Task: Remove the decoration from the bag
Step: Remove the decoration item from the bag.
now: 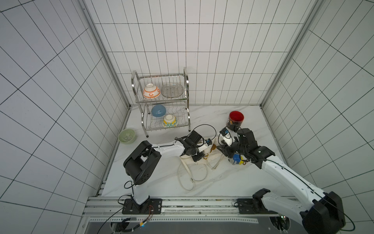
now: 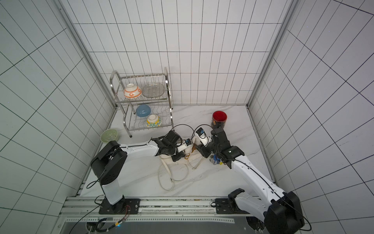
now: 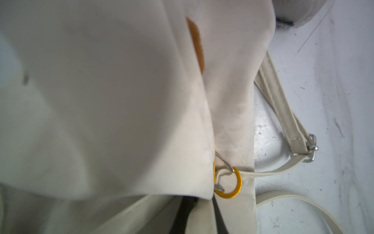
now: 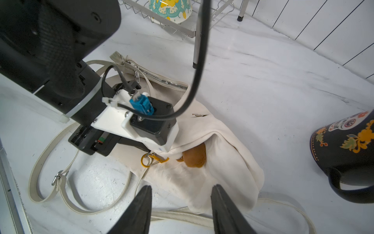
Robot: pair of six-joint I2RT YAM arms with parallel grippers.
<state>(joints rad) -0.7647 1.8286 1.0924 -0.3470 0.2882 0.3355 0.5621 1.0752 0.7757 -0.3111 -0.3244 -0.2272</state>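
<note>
The cream bag (image 4: 228,154) lies crumpled on the marble table, its straps (image 4: 46,162) looped towards the front. The decoration, a brown piece (image 4: 195,157), peeks from under a fold of fabric. A yellow carabiner (image 4: 150,160) clips it to the bag. My left gripper (image 3: 202,200) is shut on bag fabric right beside the carabiner (image 3: 236,186). My right gripper (image 4: 182,186) hangs part open well above the bag and holds nothing. In both top views the two grippers (image 1: 199,157) (image 1: 221,149) meet over the bag (image 2: 194,160).
A black mug with a red inside (image 1: 236,119) stands behind the right arm. The steel dish rack (image 1: 188,113) with several bowls stands at the back. A green bowl (image 1: 126,136) sits by the left wall. A blue and yellow object (image 1: 236,159) lies under the right wrist.
</note>
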